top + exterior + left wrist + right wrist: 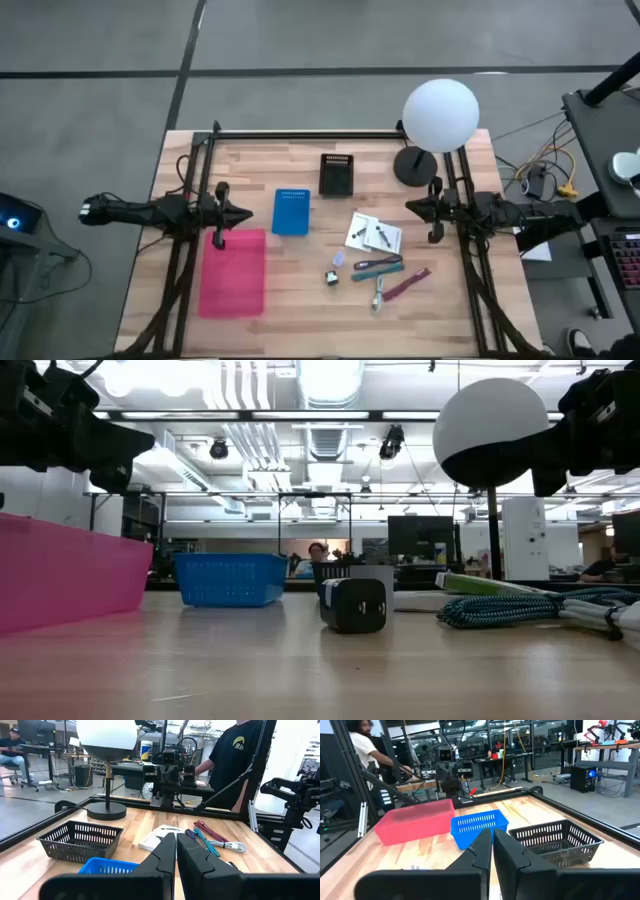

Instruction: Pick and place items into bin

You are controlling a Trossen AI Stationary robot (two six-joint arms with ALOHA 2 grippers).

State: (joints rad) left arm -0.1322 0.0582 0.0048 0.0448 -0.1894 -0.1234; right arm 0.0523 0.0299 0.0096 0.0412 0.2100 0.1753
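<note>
- High view: the left gripper [244, 213] hangs shut and empty over the table's [300, 300] left side, by the pink bin [233, 272]. The right gripper [410, 207] hangs shut and empty over the right side. The items lie right of centre: white packets [373, 233], teal strip [378, 265], magenta strip [407, 284], small pieces [333, 270]. A blue basket [291, 211] and black basket [337, 174] sit toward the far edge, near the lamp [438, 115].
- Low view: a dark piece [353, 605] stands mid-table; a teal cord [500, 606] lies to its right; nothing is in the air.
- Left wrist view: fingers [165, 855] pressed together, with the packets [157, 835] and strips [205, 837] ahead.
- Right wrist view: fingers [482, 851] closed, facing the bins.
- Judgement: picking has not begun. The right arm sits nearest, so it should open, descend on one item, grip, then carry it to a bin.
</note>
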